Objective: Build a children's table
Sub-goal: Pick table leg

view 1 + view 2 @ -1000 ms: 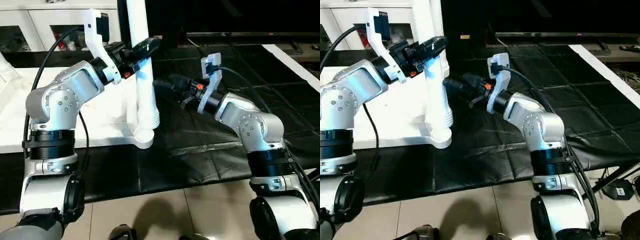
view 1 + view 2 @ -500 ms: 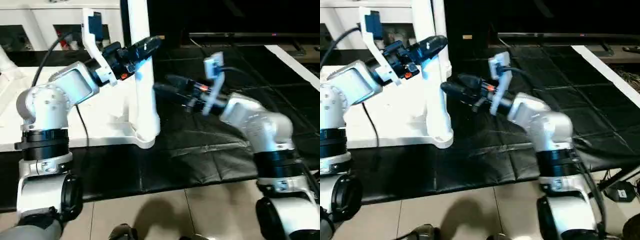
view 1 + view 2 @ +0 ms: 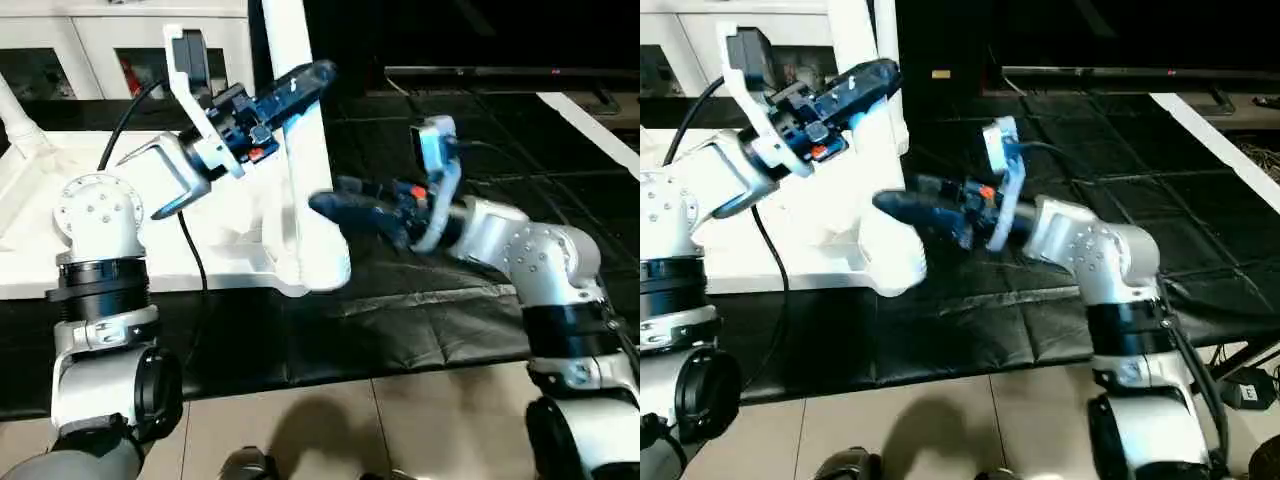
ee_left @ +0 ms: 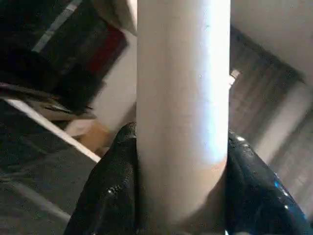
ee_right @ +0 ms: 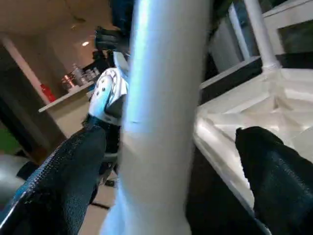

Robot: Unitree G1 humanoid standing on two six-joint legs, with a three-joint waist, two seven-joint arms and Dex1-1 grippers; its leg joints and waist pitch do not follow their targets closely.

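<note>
The children's table lies upside down, its white top [image 3: 225,225] on the left of the black-covered bench. One white leg [image 3: 300,180] is held nearly upright by the near corner, its lower end free of the socket. My left gripper [image 3: 300,85] is shut on this leg high up, with black fingers [image 4: 105,196] pressed to both sides of the leg [image 4: 183,107]. My right gripper [image 3: 340,205] is open down by the lower part of the leg [image 5: 161,122], one finger [image 5: 63,186] on each side without touching. A second leg [image 3: 15,120] stands at the far left corner.
A black cloth [image 3: 480,150] covers the bench to the right of the table top. A white glass-door cabinet [image 3: 110,60] stands behind. The bench's front edge drops to a tiled floor [image 3: 330,420]. A white board edge [image 3: 590,115] runs along the far right.
My right gripper has moved toward the near edge, and its open fingers now straddle the leg's lower part. The left gripper keeps its hold. The camera has shifted a little.
</note>
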